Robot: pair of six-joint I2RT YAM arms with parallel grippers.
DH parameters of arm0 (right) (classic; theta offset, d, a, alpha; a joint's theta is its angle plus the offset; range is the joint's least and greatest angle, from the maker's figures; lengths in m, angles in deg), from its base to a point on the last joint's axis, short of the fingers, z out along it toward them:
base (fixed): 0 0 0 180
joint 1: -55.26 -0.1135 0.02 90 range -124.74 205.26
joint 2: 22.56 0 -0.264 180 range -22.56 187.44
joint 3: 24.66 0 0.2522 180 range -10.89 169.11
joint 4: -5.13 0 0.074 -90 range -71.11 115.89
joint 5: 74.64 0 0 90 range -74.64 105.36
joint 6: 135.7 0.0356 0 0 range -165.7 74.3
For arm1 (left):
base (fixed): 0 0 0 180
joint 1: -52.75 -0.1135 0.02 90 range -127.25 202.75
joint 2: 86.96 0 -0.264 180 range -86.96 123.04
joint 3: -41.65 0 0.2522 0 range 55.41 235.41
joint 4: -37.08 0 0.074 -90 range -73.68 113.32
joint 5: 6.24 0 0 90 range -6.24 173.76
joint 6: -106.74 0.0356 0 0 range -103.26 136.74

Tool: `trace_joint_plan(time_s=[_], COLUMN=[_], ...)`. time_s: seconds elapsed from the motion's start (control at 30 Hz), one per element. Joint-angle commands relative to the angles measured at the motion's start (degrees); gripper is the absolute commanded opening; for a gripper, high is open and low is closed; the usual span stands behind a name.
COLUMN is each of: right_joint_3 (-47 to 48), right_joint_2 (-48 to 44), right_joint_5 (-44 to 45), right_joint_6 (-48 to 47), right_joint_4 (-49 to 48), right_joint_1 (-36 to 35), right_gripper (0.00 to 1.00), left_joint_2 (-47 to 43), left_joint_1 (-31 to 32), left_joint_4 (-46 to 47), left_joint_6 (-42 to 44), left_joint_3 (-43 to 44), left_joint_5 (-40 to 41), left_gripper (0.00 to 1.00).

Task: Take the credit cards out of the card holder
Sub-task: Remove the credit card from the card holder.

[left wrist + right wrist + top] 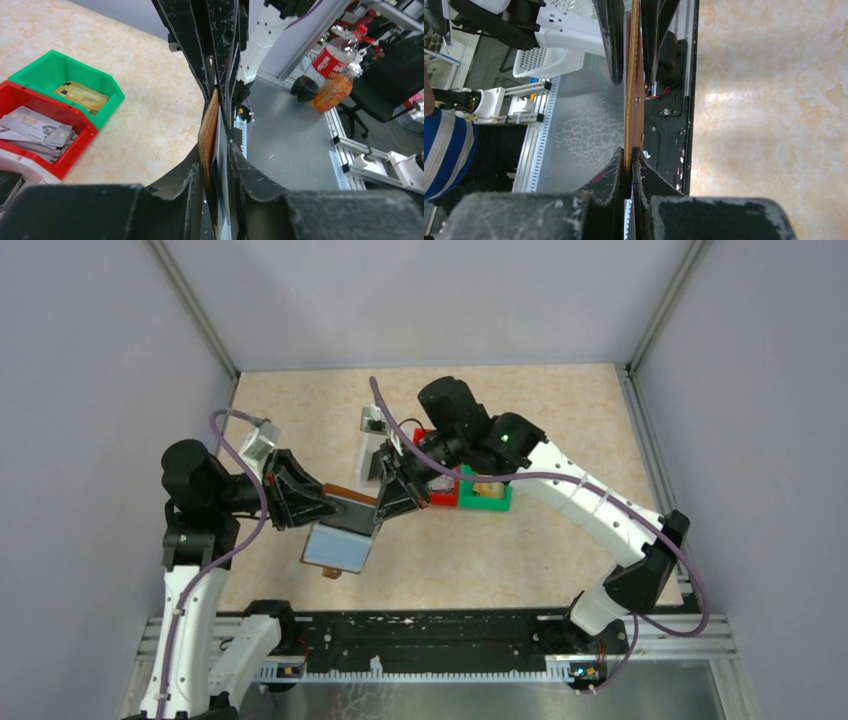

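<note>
Between the closing fingers of the left gripper [318, 508]: one edge of the single brown card holder [340, 535]. Hangs clear of the table [560, 420]. Pinched tight in the right gripper [385, 505]: its opposite edge, bluish sleeves [338, 548] drooping below. Beyond, two bins touching side by side: red bin [75, 145], green bin [107, 87]. In the red, silvery credit cards [35, 127], too overlapped to count; in the green, at least two gold cards [80, 95].

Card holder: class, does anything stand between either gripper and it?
Nothing visible. The right gripper pinches the card holder at one edge; the left gripper has its fingers around the opposite edge.
</note>
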Motion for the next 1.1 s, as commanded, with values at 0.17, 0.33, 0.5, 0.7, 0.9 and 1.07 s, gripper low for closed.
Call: trace_joint_plan(time_s=[0.17,0.33,0.5,0.7,0.9,1.07], right_joint_3=[7.24,-9.7,-37.81,-50.69,-50.76,-49.96], right_joint_2=[4.06,-5.07,-18.24,-18.25,-14.18,-9.78], right_joint_5=[1.71,8.17,15.05,20.45,23.18,25.01], right_joint_6=[-0.28,16.16,36.69,49.13,49.38,51.91], right_joint_4=[-1.14,-26.53,-72.21,-100.54,-108.06,-112.54], right_joint_1=[-1.23,3.36,5.34,4.18,0.6,-1.5], right_gripper=[0.1,0.43,0.67,0.69,0.69,0.57], left_joint_2=[-0.17,0.33,-0.61,-1.0,-1.42,-1.57], left_joint_1=[-0.13,-0.13,-0.13,-0.13,-0.13,-0.13], left_joint_4=[0.32,3.31,13.98,24.01,25.91,28.67], left_joint_6=[-0.62,-4.68,-16.59,-26.76,-29.94,-33.37], left_joint_3=[-0.25,0.72,-0.72,-2.87,-3.75,-4.3], left_joint_5=[-1.52,1.03,8.0,13.32,14.9,15.49], left_gripper=[0.0,0.0,0.0,0.0,0.0,0.0])
